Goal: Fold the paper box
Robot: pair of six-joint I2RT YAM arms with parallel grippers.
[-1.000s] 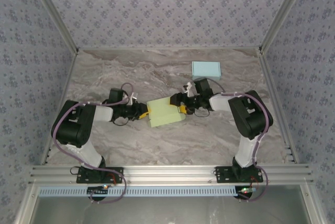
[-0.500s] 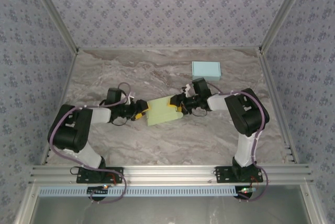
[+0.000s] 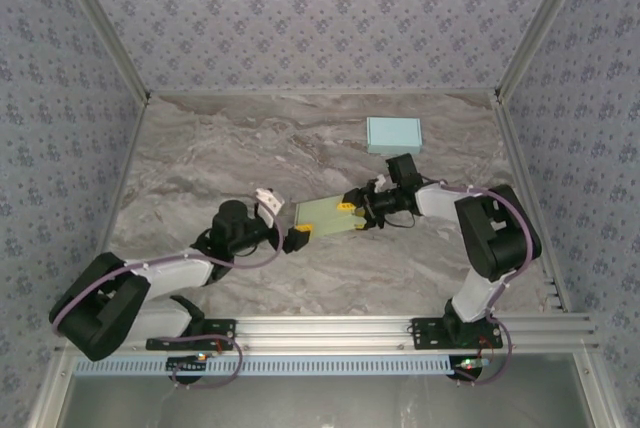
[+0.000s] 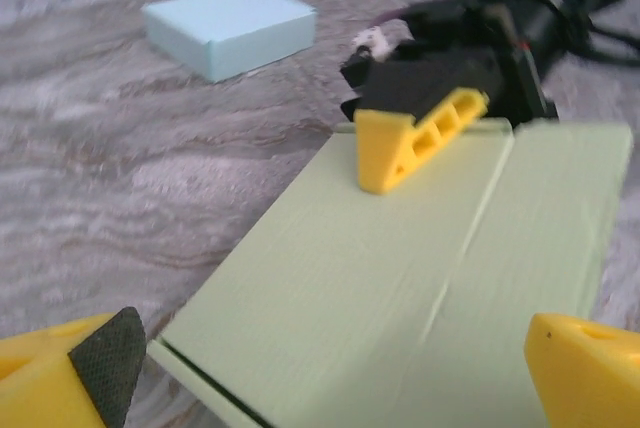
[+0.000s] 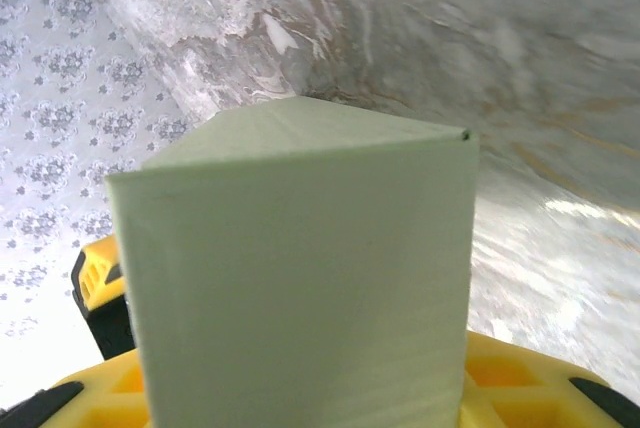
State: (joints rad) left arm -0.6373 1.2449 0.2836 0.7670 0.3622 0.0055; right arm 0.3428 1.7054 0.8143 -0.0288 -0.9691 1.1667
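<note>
Raised and turned, the left pincer now stands spread wide, its tips just short of the pale green paper box, which is folded up and held at a tilt. The right pincer pinches the box's far edge. One green box; one blue box sits beyond the right pincer, well apart. Bare table lies open around both pincers.

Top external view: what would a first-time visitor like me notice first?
At the centre, a folded-up pale green paper box is pinched at its right edge by the right arm's yellow fingers. The left arm's fingers stand open just off its near-left corner. A light blue box sits alone farther back, on the right.
</note>
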